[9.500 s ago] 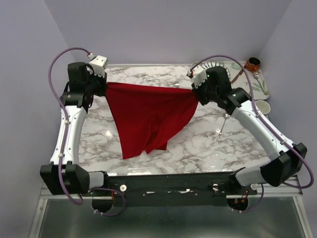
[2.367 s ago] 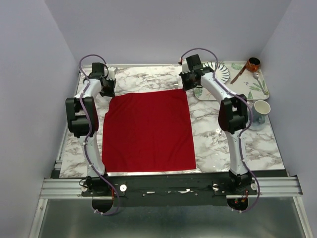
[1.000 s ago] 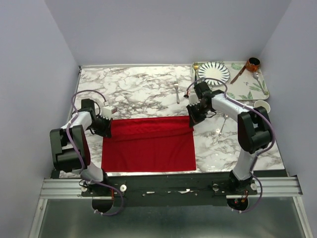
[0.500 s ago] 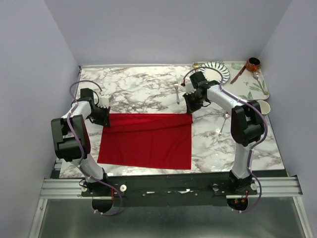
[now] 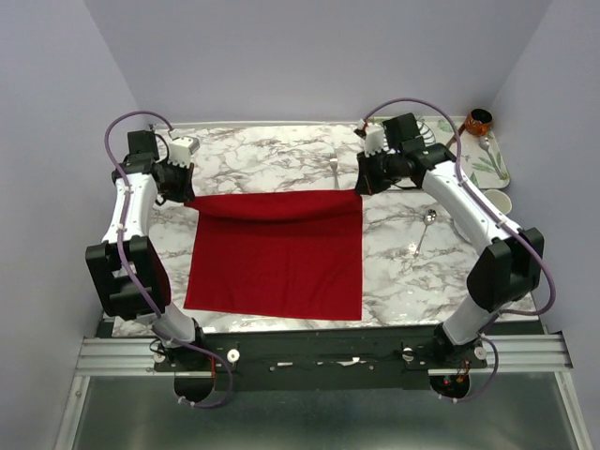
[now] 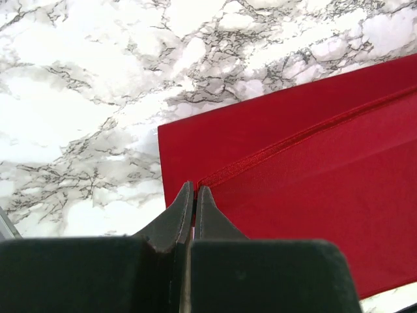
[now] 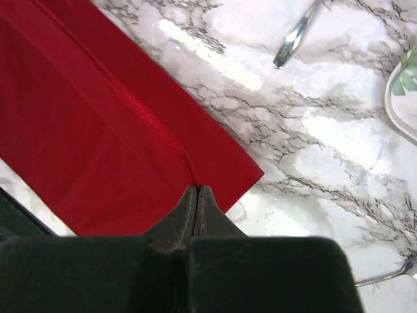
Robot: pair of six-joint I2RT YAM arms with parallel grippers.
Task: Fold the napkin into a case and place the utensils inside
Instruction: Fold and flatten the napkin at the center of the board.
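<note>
The red napkin [image 5: 277,258] lies spread on the marble table, with its far edge lifted. My left gripper [image 5: 190,195] is shut on the far left corner and my right gripper [image 5: 362,188] is shut on the far right corner. In the left wrist view, the left gripper [image 6: 191,189] pinches the hemmed edge of the napkin [image 6: 313,169] above a lower layer of cloth. In the right wrist view, the right gripper [image 7: 196,190] pinches the hem of the napkin [image 7: 98,130] the same way. A silver fork [image 5: 334,166] lies beyond the cloth. Another silver utensil [image 5: 421,234] lies to its right.
A leaf-patterned tray [image 5: 489,171] at the back right holds a striped plate, an orange cup [image 5: 478,120] and a silver spoon. A white cup [image 5: 497,202] stands beside the tray. In the right wrist view a silver handle [image 7: 291,44] lies on the marble.
Both grippers have risen and moved toward the far side, drawing the napkin's held edge back with them. The near edge has stayed in place.
</note>
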